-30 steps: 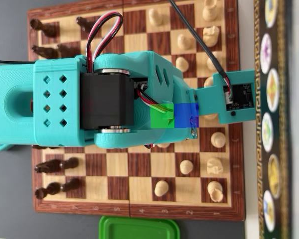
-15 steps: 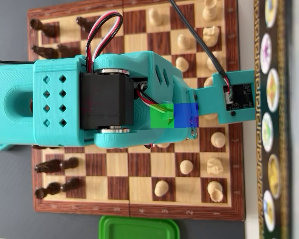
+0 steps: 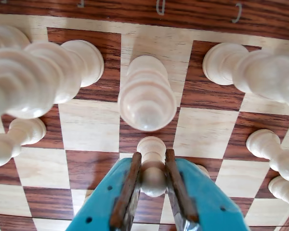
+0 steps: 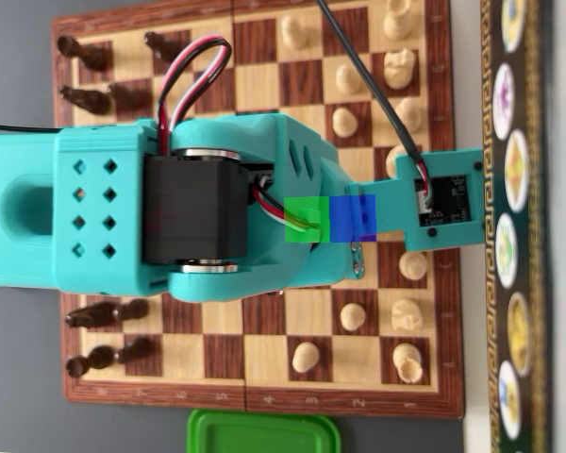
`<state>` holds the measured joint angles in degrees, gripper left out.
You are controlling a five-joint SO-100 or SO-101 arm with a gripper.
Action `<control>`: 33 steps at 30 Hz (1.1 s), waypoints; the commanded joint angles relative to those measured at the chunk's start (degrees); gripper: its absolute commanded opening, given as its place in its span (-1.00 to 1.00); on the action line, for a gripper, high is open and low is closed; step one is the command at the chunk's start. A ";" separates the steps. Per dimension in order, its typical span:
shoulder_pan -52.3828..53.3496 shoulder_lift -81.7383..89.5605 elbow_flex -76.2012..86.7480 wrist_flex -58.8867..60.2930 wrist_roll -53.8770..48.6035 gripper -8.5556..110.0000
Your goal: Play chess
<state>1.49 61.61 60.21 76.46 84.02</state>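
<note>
Here the pincer [image 3: 153,180] grips one white pawn [image 3: 152,166].

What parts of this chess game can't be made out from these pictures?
- Overhead view: the teal arm hides the board's middle rows, the gripper and the pawn it holds.
- Wrist view: the light pawn is seen from above, so lifted or standing is unclear.
- Wrist view: near pieces blurred; dark pieces out of frame.

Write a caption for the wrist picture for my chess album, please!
The gripper pinches a white pawn on the chessboard, white pieces all around.
</note>
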 commanded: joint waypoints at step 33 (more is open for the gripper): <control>1.05 18.90 18.63 -4.83 0.44 -0.82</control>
<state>3.08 77.26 79.10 72.33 84.11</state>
